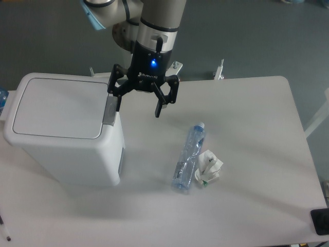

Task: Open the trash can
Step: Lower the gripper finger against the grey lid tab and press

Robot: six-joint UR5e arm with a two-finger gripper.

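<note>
The gripper (139,108) hangs with its fingers spread wide, empty, one fingertip over the grey push-button tab (110,110). The white trash can (64,136), lid shut, stands at the table's (257,170) nine o'clock side. A crushed plastic bottle (188,157) and crumpled paper (209,167) lie at the gripper's four o'clock.

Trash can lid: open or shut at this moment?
Shut. The lid lies flat on the trash can; the open hand hovers by it.

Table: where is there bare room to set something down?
Bare table runs along the right side and front edge, right of the crumpled paper and plastic bottle. A narrower strip lies between bottle and trash can. It is crowded where the open gripper hangs by the can's grey tab.
</note>
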